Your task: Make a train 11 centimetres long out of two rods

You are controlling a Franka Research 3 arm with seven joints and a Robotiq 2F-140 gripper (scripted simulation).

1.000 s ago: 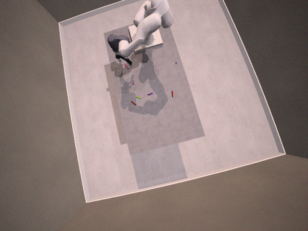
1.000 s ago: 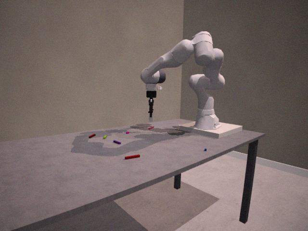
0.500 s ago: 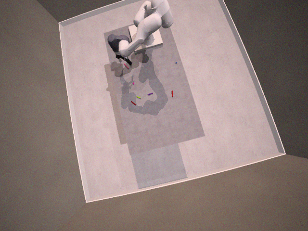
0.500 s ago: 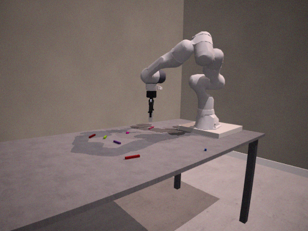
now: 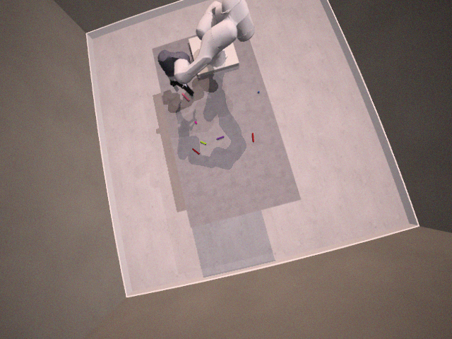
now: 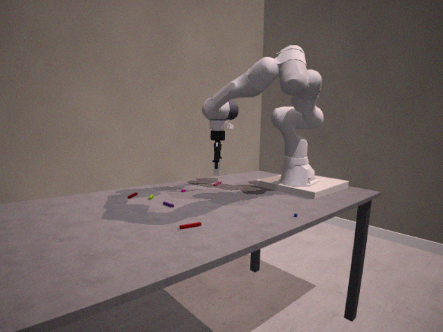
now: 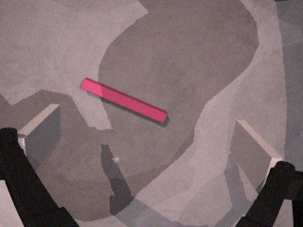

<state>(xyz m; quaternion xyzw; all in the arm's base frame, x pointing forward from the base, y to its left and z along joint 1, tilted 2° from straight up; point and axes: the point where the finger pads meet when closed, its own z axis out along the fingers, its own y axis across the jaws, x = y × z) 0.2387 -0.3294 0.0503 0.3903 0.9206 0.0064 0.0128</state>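
Fingers (image 5: 181,87) (image 6: 216,167) were spread wide, held nothing, hovered above bench (image 5: 241,182) (image 6: 89,257) (image 7: 38,52). Pink rod (image 5: 186,97) (image 6: 217,183) (image 7: 124,100), straight and square-edged, lay flat below them. Magenta rod (image 5: 195,123) (image 6: 183,190) was near. Farther out, lime (image 5: 203,143) (image 6: 151,196), purple (image 5: 219,138) (image 6: 167,204), two red rods (image 5: 195,151) (image 6: 132,195) and blue cube (image 5: 258,92) (image 6: 295,215) lay apart. Bench was matt, mottled grey; arm (image 5: 219,34) (image 6: 259,72) smooth, white, rounded.

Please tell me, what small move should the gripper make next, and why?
Probably the open black gripper should turn a little and centre over the pink straight rod before going lower. In the wrist view, this rod lies slanted and off the line between the fingers, and the exterior view shows the fingertips above it.
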